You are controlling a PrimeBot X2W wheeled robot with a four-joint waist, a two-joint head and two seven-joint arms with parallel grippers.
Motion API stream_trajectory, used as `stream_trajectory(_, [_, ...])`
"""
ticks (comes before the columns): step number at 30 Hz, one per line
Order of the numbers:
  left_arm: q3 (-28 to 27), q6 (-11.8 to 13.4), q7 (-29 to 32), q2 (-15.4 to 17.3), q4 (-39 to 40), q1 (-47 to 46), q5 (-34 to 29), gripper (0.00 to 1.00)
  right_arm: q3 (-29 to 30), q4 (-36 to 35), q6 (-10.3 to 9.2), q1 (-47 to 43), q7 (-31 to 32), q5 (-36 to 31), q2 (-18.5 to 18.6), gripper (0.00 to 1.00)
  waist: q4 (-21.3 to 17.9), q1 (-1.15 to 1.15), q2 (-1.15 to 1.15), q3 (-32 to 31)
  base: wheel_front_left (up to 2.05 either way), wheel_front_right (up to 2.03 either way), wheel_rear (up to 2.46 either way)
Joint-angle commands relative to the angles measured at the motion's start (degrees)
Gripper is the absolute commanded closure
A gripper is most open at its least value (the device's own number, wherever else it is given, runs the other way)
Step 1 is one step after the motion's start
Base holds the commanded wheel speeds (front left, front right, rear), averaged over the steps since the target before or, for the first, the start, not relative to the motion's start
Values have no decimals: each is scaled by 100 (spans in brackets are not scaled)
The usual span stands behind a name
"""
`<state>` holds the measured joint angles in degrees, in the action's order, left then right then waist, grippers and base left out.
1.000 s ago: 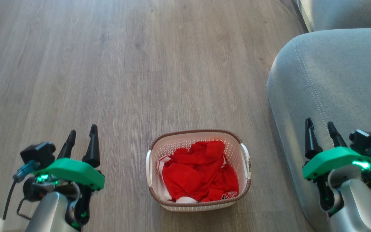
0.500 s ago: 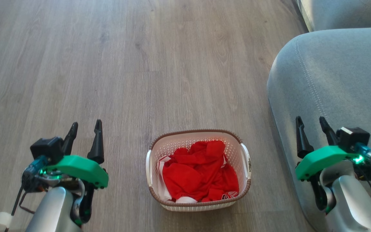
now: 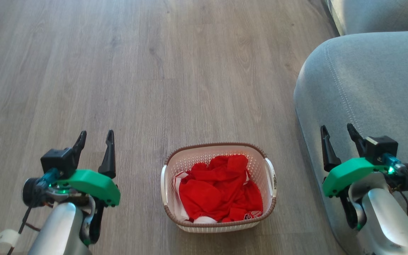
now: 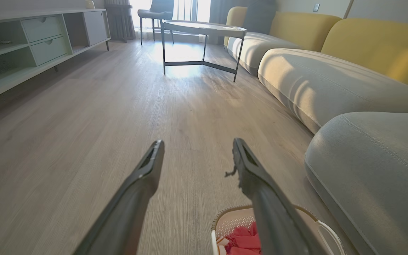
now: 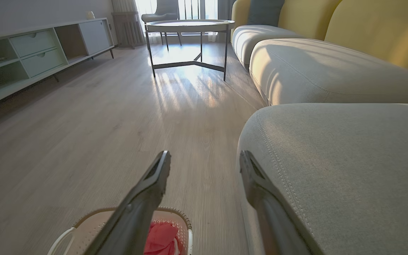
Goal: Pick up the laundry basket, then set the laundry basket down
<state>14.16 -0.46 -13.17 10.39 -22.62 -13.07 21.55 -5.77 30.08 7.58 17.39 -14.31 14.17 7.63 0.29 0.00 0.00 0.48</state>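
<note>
Well, wooden floor everywhere, a grey sofa cushion bulking at 3 o'clock, and the laundry basket sits on the floor at centre with red clothing heaped inside. Its white handles face 9 and 3. The left gripper hovers at the basket's 9 and the right gripper at its 3, both with fingers spread and empty, about equally near. Each, I'd say, needs to swing inward and down.

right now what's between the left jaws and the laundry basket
Bare grey wood-plank floor, by the head view; open left jaws stand apart from the white perforated plastic basket.
</note>
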Motion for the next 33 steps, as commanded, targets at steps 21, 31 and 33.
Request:
stream_trajectory(21, [-116, 85, 20, 215, 90, -387, 95, 0, -239, -53, -9, 286, -69, 298, 125, 0, -20, 0, 0, 48, 0, 0, 0])
stream_trajectory(31, [-49, 120, 46, 204, 48, -496, 99, 0, -184, -42, -9, 335, -69, 314, 164, 0, 22, 0, 0, 197, 0, 0, 0])
stream_trajectory(33, [-22, 125, 43, 191, 27, -552, 87, 0, -171, -29, -9, 358, -69, 303, 172, 0, 44, 0, 0, 268, 0, 0, 0])
